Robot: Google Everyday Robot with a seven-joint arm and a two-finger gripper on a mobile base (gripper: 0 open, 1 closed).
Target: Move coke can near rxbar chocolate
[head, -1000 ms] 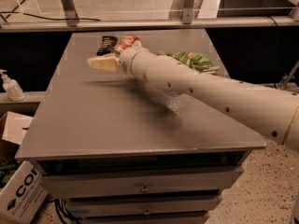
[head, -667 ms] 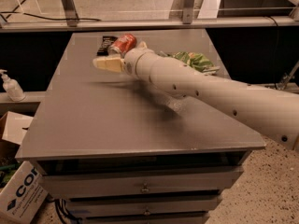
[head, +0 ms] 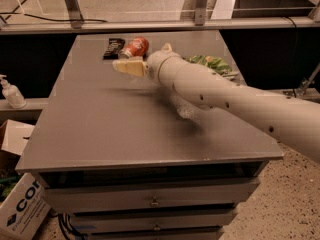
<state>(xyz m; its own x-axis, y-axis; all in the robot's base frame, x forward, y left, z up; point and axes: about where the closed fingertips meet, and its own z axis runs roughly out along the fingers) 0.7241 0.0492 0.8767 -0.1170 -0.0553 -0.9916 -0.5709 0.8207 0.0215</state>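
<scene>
The red coke can (head: 136, 47) lies on its side at the far edge of the grey table (head: 100, 129). The rxbar chocolate (head: 114, 47), a flat black bar, lies just to its left, almost touching it. My gripper (head: 144, 58) is low over the table just in front of and to the right of the can. One pale finger (head: 127, 67) points left below the can and the other peeks out behind the wrist. The gripper is open and holds nothing. My white arm reaches in from the right.
A green snack bag (head: 212, 64) lies at the far right of the table, partly behind my arm. A soap bottle (head: 11, 93) stands on a ledge at the left. A cardboard box (head: 20, 209) sits on the floor. Drawers (head: 155, 201) are under the table.
My gripper has drawn back to the right, away from the can. The can and the bar have stayed where they were.
</scene>
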